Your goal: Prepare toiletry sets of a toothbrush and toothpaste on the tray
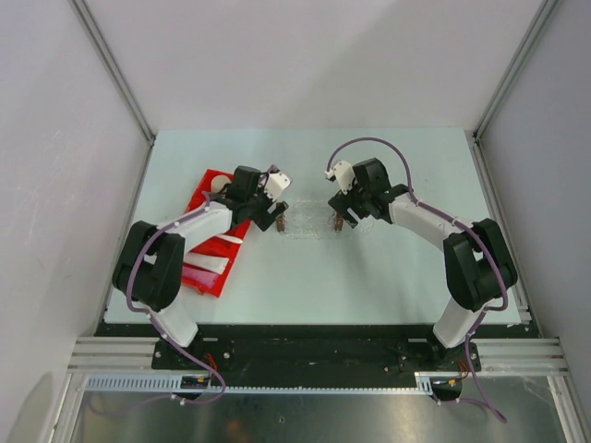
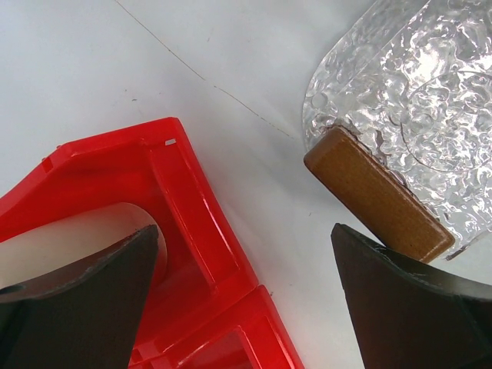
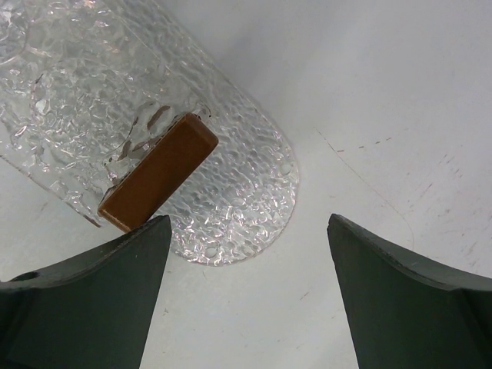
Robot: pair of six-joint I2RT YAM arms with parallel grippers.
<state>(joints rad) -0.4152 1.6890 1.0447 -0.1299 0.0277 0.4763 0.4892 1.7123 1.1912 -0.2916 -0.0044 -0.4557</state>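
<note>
The clear tray (image 1: 309, 225) lies on the table (image 1: 388, 286) between the two grippers, capped at its short ends by the left block (image 2: 375, 196) and the right block (image 3: 157, 173), both brown. The left gripper (image 2: 244, 232) hangs by the tray's left end, jaws wide apart and holding nothing. One finger is just beside the left block and the other is above the red bin (image 2: 192, 192), which lies just left of the tray with a tan cup (image 2: 69, 238) inside. The right gripper (image 3: 247, 221) hangs over the tray's right end, jaws likewise apart and empty. In the bin, well left of the tray, lie what look like a thin white toothbrush (image 1: 224, 241), a white tube (image 1: 211, 266) and a pink tube (image 1: 197, 277).
</note>
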